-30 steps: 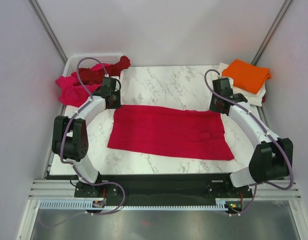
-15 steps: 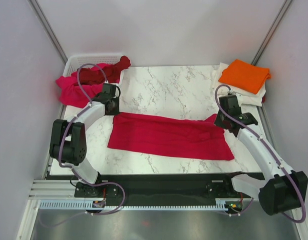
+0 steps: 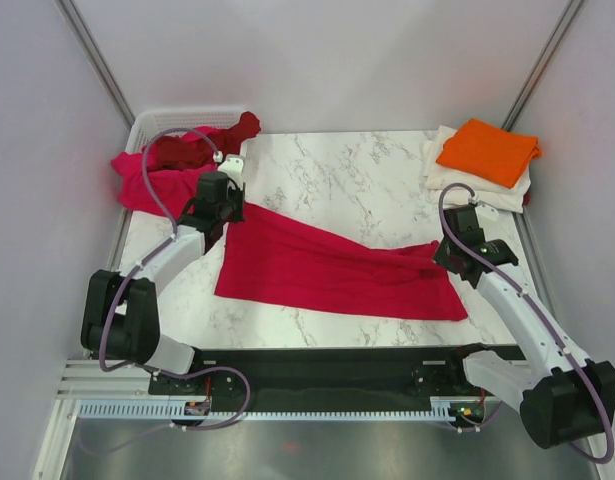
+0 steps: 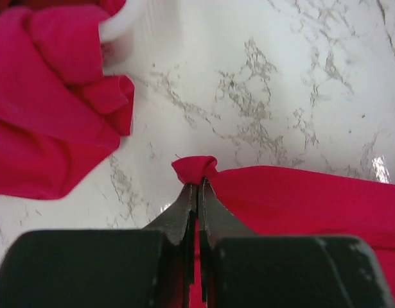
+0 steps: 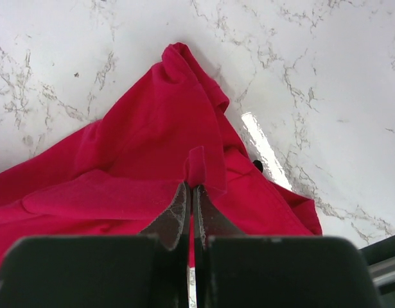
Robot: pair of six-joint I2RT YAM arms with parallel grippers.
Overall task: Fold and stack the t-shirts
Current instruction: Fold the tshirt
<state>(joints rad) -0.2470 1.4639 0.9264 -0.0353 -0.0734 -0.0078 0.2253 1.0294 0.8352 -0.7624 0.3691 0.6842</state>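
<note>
Both pairs of fingers are being pressed together on cloth. A small bunched corner of the crimson red t-shirt (image 3: 337,270) is being pinched by the left fingers (image 4: 182,215), and a fold at the shirt's opposite end is being pinched by the right fingers (image 5: 175,215). The shirt is being held across the middle of the tabletop (image 3: 337,170). Its far edge is being drawn up at both pinched ends, while its near edge is lying flat on the marble-patterned white surface.

Just beyond the left pinch, a magenta-pink t-shirt (image 3: 147,185) is being left crumpled at the far left corner, spilling onto the tabletop. A dark maroon t-shirt (image 3: 197,145) is heaped behind it. Both are draped over the rim of a white plastic basket (image 3: 147,122).

At the far right corner, well apart from the crimson shirt, a folded orange t-shirt (image 3: 489,150) is being carried on top of a folded cream-white t-shirt (image 3: 482,190).

Glare from overhead light is being thrown back by the glossy surface near the right fingers. The tabletop is being enclosed on three sides by plain pale grey walls, with slanted metal posts (image 3: 97,60) in the far corners, and a black strip (image 3: 327,362) is running along its near edge.
</note>
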